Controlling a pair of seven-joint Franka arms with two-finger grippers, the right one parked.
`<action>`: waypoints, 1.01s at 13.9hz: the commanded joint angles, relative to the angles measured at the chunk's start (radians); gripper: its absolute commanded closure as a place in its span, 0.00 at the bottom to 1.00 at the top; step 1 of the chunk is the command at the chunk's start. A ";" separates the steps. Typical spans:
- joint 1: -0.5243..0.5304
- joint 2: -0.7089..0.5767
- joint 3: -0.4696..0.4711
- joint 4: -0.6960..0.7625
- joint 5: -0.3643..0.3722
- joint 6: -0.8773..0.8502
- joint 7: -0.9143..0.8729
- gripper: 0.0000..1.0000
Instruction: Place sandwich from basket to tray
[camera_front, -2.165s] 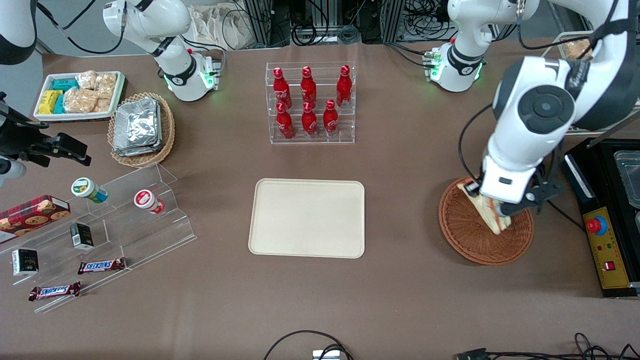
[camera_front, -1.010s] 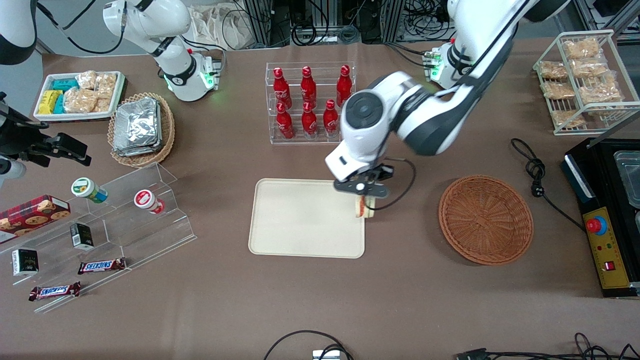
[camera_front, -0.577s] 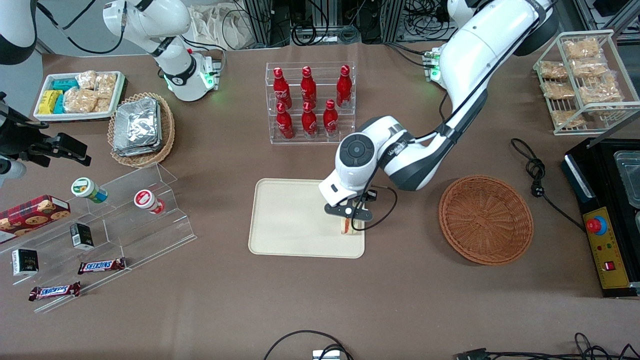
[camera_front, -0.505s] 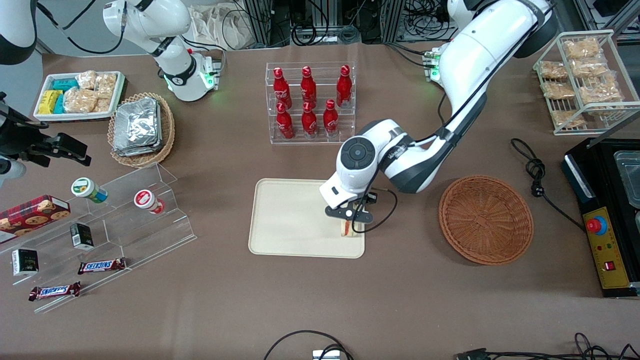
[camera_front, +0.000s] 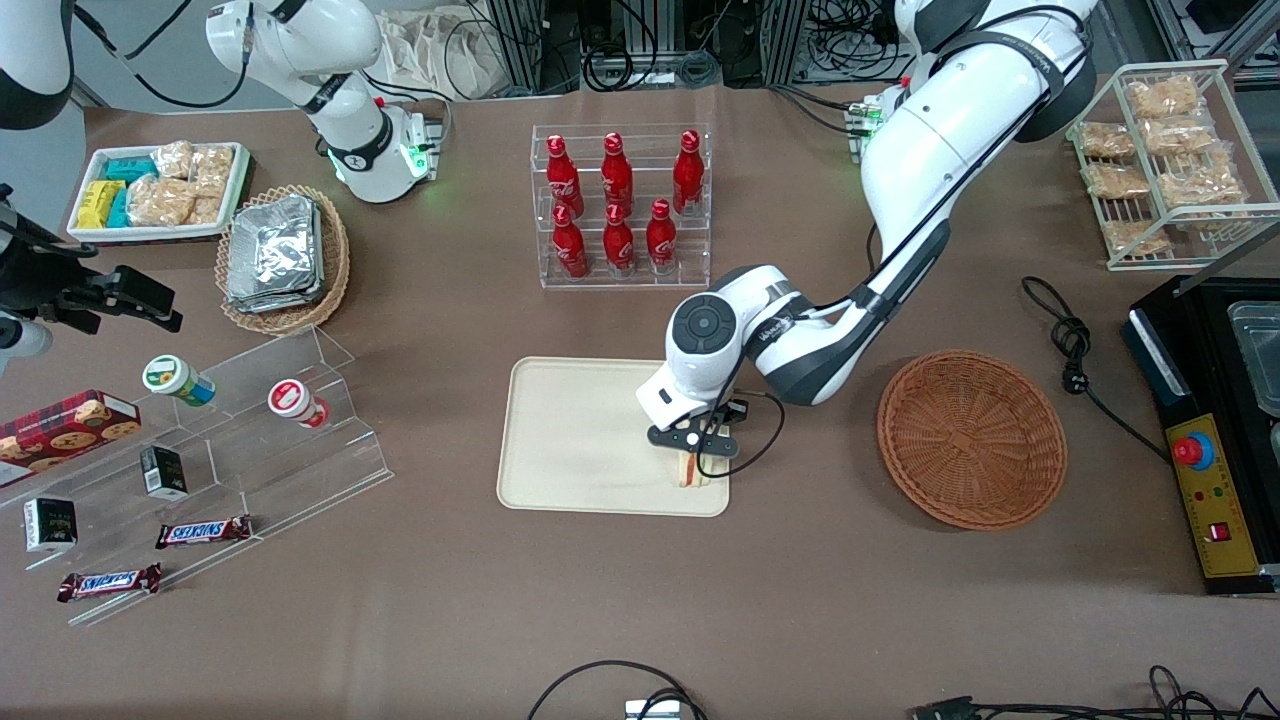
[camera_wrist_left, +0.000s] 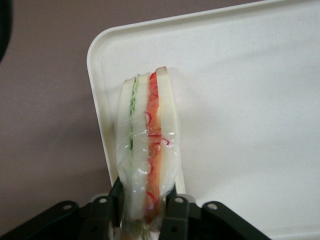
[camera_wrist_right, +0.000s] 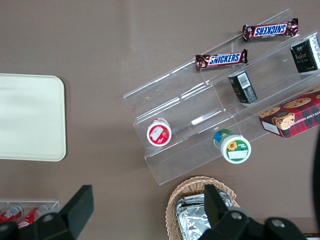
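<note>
My gripper is shut on the sandwich, a clear-wrapped wedge of pale bread with green and orange-red filling, held edge-up between both fingers. In the front view the sandwich hangs low over the cream tray, at the tray's near corner on the basket's side. Whether it touches the tray I cannot tell. The reddish-brown wicker basket lies empty on the table toward the working arm's end. The tray's rim runs close beside the sandwich.
A clear rack of red bottles stands farther from the camera than the tray. Toward the parked arm's end lie a tan basket of foil packets, acrylic steps with snacks and a white snack tray. A black appliance and wire rack flank the basket.
The gripper lifted the sandwich out of the basket, carried it to the tray and has lowered it toward the tray's near corner. The basket is now empty.
</note>
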 joint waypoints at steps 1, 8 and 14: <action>-0.008 -0.008 0.006 0.024 0.009 -0.012 -0.025 0.00; 0.107 -0.293 -0.003 -0.068 -0.123 -0.144 -0.071 0.00; 0.355 -0.563 -0.011 -0.240 -0.291 -0.154 0.167 0.00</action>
